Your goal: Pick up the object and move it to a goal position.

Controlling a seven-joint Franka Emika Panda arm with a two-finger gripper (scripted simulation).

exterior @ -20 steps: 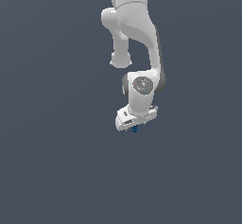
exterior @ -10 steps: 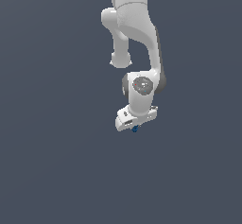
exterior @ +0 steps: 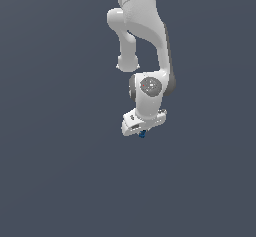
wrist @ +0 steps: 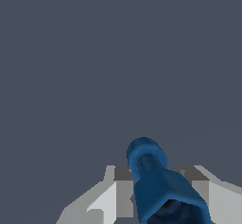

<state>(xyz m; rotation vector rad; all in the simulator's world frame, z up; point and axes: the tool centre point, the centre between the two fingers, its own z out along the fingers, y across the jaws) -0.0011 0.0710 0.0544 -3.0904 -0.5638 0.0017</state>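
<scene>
The white Panda arm (exterior: 142,36) reaches down from the top of the exterior view, bending at a rounded joint and ending in a wrist housing with a small red dot on its face. Below that housing sits the gripper (exterior: 142,132), a pale block tilted so that its end toward the exterior view's left hangs lower than the other.

A small speck of dark blue shows right under the gripper block: this is the object (exterior: 142,134), much smaller than the hand that carries it. In the exterior view it is too tiny to make out any shape beyond a short blue stub poking out below the white body.

The wrist view gives a closer look. There the object (wrist: 158,185) is an elongated blue piece with a rounded, ring-like end pointing away from the camera and a wider, flared body nearer the lens, whose hollow looks darker. A grey and white finger (wrist: 118,194) stands on each side of it, pressing against the flared part, so the jaws are clamped on the object.

Everything around is a plain slate-grey surface (exterior: 60,171) with no visible edge or marking, and neither view shows whether the object touches it or hangs above it.
</scene>
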